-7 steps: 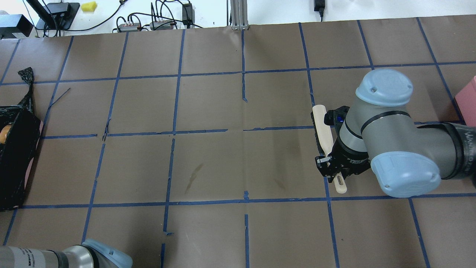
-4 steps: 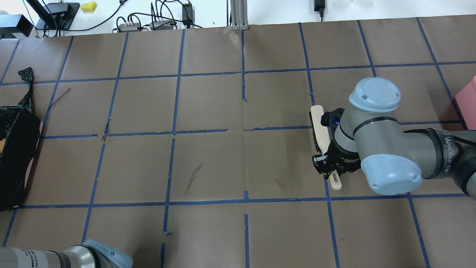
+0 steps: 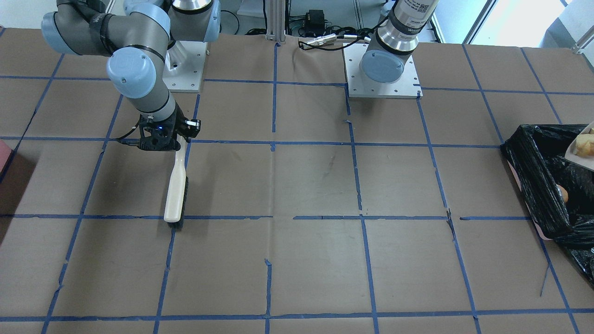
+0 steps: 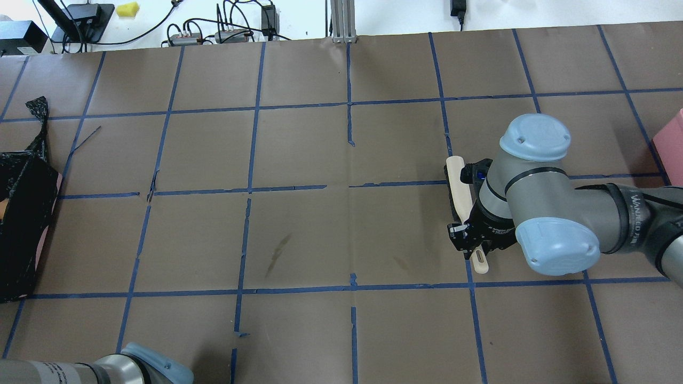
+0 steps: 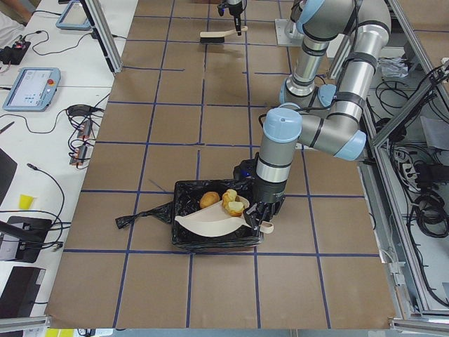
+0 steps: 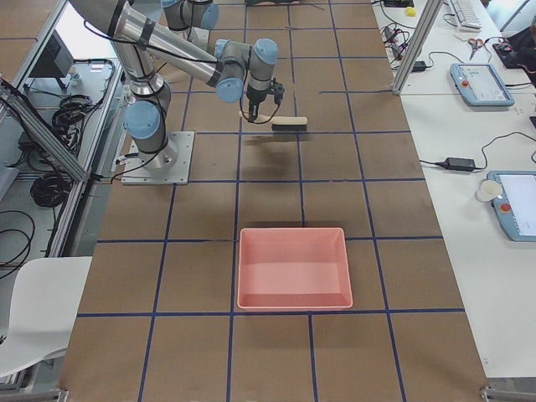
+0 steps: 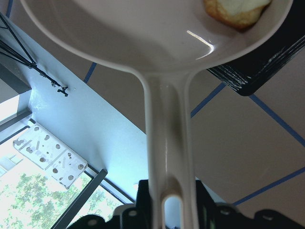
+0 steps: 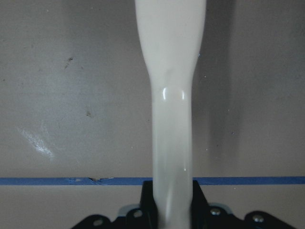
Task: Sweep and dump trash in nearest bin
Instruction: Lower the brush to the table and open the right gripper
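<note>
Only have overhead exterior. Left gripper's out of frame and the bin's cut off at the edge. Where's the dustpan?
Observer: Exterior left shows the left gripper shut on the handle of the dustpan, with the pan held over the bin.
Operator: Pan emptied?
Observer: No. The left wrist view shows a pale chunk lying on the pan.
Operator: Brush touching the table?
Observer: Looks lifted. In exterior right the brush, held by the right gripper, sits apart from its shadow on the table.
</note>
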Available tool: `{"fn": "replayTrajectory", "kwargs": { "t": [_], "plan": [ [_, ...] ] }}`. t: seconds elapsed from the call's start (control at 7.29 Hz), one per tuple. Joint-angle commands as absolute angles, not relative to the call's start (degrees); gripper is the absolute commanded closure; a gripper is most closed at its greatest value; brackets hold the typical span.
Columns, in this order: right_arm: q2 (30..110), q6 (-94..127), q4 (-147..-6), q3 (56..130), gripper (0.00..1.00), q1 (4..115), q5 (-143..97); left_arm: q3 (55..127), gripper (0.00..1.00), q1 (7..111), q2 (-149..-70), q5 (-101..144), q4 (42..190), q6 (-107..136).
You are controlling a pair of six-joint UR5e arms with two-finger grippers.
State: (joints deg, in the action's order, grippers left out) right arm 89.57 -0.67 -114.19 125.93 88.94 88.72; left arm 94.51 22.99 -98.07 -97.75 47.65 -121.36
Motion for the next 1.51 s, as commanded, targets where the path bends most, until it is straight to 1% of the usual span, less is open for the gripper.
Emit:
{"fn": "replayTrajectory", "kwargs": {
  "t": [0.0, 0.27, 0.41, 0.55, 0.82, 1.1, 1.23, 1.37],
  "plan": [
    [88.9, -0.7, -114.1, 125.9, 0.7, 88.9, 88.7, 95.4, 0.96, 23.2, -97.0, -99.2, 47.2, -127.4],
    [88.6, -0.7, -114.0, 125.9, 0.65, 88.8, 88.6, 94.3, 0.96, 23.6, -97.5, -100.2, 47.2, -129.5],
    [88.6, -0.8, -114.0, 125.9, 0.34, 88.9, 88.7, 94.0, 0.96, 24.2, -97.4, -100.2, 47.2, -130.2],
    [88.6, -0.8, -114.0, 125.9, 0.06, 88.9, 88.7, 93.2, 0.96, 25.0, -97.9, -100.3, 47.2, -130.3],
    [88.6, -0.8, -114.1, 125.9, 0.05, 88.9, 88.7, 91.8, 0.96, 27.6, -98.0, -102.5, 47.6, -129.9],
    [88.6, -0.7, -114.5, 125.4, 0.05, 88.8, 88.9, 90.5, 0.96, 27.6, -98.6, -103.9, 48.2, -129.8],
    [88.6, -0.8, -114.3, 123.7, 0.05, 88.8, 89.3, 90.4, 0.96, 27.7, -98.0, -104.8, 48.2, -130.0],
    [88.5, -0.7, -112.5, 119.1, 0.05, 88.8, 89.1, 90.5, 0.96, 27.7, -98.7, -104.9, 48.2, -130.0]
  ]
}}
